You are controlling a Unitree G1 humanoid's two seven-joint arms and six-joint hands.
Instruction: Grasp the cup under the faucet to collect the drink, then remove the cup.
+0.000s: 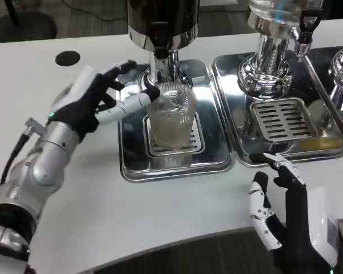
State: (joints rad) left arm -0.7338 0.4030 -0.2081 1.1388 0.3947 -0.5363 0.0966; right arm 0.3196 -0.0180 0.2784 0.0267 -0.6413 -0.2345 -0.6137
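Cup (171, 121) upright on the grate of the left tray (177, 166), directly under the faucet (162, 60). Left hand (97, 98) beside the cup on its left, one finger stretched out and touching the rim, the other fingers spread apart; nothing gripped. Right hand (283, 220) over the counter (131, 205) near the front edge, just before the right tray (280, 149), fingers apart and pointing up, holding nothing. Second dispenser (271, 63) on the right tray.
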